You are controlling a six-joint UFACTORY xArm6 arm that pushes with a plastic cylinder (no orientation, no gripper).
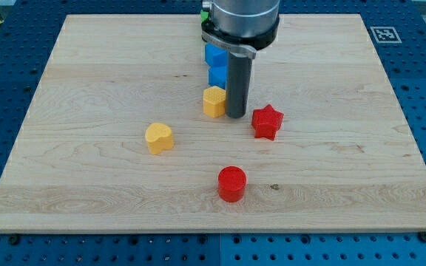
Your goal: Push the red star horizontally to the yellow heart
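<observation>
The red star lies right of the board's middle. The yellow heart lies to its left and a little lower, well apart from it. My tip rests on the board between the red star and a yellow block, just left of the star's upper left point. A narrow gap shows between the rod and the star.
Two blue blocks sit in a column above the yellow block, partly behind the rod. A red cylinder lies below the star. The wooden board rests on a blue perforated table.
</observation>
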